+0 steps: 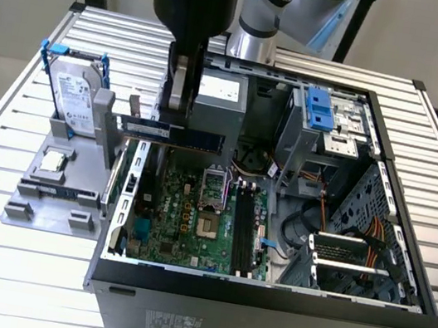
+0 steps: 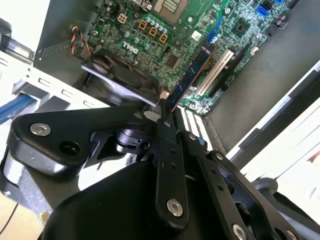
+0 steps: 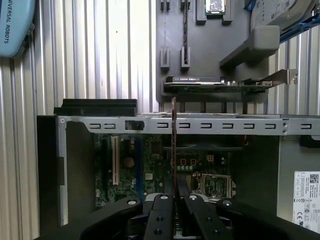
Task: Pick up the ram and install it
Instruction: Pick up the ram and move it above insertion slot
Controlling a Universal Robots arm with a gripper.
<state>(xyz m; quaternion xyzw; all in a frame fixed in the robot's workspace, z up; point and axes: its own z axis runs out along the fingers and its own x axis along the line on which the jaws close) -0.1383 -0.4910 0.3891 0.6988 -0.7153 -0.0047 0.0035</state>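
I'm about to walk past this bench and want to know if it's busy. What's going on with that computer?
The robot arm's gripper is clamped on the memory stick and holds it level in the air over the open computer case, near the case's side at the exterior view's left. The stick is not seated on the motherboard below it. A hard drive and a processor chip sit in the grey holder beside the case.

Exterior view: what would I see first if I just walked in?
Probably the black gripper holding the ram level above the open computer case and its green motherboard. At the exterior view's left, a silver hard drive stands in a blue bracket.
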